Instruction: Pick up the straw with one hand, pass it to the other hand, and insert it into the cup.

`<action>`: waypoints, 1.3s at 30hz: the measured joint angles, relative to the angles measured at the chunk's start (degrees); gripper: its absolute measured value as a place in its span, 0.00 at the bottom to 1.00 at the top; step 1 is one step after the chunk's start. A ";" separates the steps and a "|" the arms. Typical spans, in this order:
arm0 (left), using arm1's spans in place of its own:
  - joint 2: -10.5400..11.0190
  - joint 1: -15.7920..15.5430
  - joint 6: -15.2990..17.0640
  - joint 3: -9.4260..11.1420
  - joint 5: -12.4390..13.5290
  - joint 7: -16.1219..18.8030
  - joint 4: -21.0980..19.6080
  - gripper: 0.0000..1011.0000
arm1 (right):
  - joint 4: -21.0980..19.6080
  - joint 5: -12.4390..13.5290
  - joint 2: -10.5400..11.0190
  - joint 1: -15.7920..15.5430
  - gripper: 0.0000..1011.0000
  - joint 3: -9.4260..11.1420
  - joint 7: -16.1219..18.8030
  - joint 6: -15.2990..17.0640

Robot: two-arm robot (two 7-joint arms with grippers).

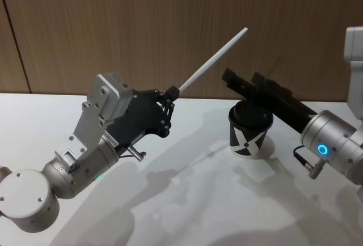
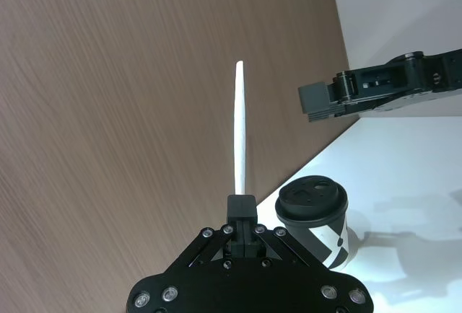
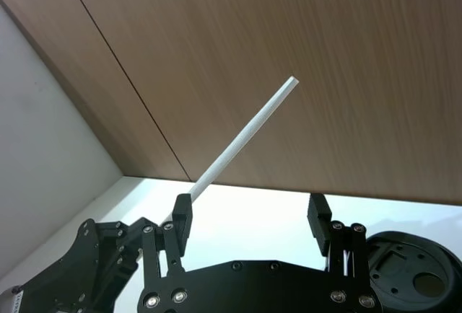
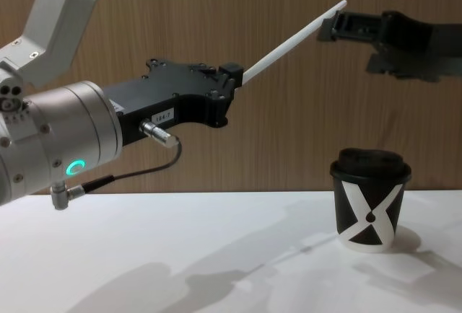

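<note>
Left side: I see the left gripper (image 1: 172,94) in the air above the table (image 1: 187,200), its fingers clamped on the lower end of the straw (image 1: 212,59).
Straw attitude: tilted, with the free end rising toward the right gripper (image 1: 241,79).
Right side: fingers apart, raised above the cup (image 1: 249,130), close to the straw's free end. I cannot tell whether they touch it.
Cup status: upright on the table, lid (image 1: 250,114) on.

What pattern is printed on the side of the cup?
A large white X on the black cup, clearest in the chest view.
</note>
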 joint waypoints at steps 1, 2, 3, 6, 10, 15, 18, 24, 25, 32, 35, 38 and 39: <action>0.00 0.00 0.00 0.00 0.00 0.00 0.00 0.00 | 0.14 0.19 -0.24 0.30 0.99 -0.15 -0.21 0.24; 0.00 0.00 0.00 0.00 0.00 0.00 0.00 0.00 | 0.19 0.29 -0.31 0.39 0.99 -0.18 -0.35 0.38; 0.00 0.00 0.00 0.00 0.00 0.00 0.00 0.00 | 0.30 0.51 -0.55 0.70 0.99 -0.31 -0.57 0.63; 0.00 0.00 0.00 0.00 0.00 0.00 0.00 0.00 | 0.45 0.89 -0.87 1.08 0.99 -0.42 -0.95 1.09; 0.00 0.00 0.00 0.00 0.00 0.00 0.00 0.00 | 0.76 1.73 -1.69 1.87 0.99 -0.58 -1.77 1.89; 0.00 0.00 0.00 0.00 0.00 0.00 0.00 0.00 | 1.14 2.86 -2.76 2.80 0.99 -0.60 -2.86 2.99; 0.00 0.00 0.00 0.00 0.00 0.00 0.00 0.00 | 1.41 3.63 -3.48 3.36 0.99 -0.51 -3.61 3.66; 0.00 0.00 0.00 0.00 0.00 0.00 0.00 0.00 | 2.00 5.21 -4.90 4.32 0.99 -0.07 -5.24 5.05; 0.00 0.00 0.00 0.00 0.00 0.00 0.00 0.00 | 2.18 5.68 -5.35 4.59 0.99 0.09 -5.75 5.47; 0.00 0.00 0.00 0.00 0.00 0.00 0.00 0.00 | 3.12 7.83 -7.49 5.76 0.99 0.86 -8.46 7.41; 0.00 0.00 0.00 0.00 0.00 0.00 0.00 0.00 | 3.42 8.65 -8.18 6.10 0.99 1.12 -9.58 8.20; 0.00 0.00 0.00 0.00 0.00 0.00 0.00 0.00 | 4.01 9.93 -9.46 6.75 0.99 1.60 -11.51 9.53; 0.00 0.00 0.00 0.00 0.00 0.01 0.00 0.00 | 4.19 10.14 -9.78 6.87 0.99 1.72 -11.88 9.75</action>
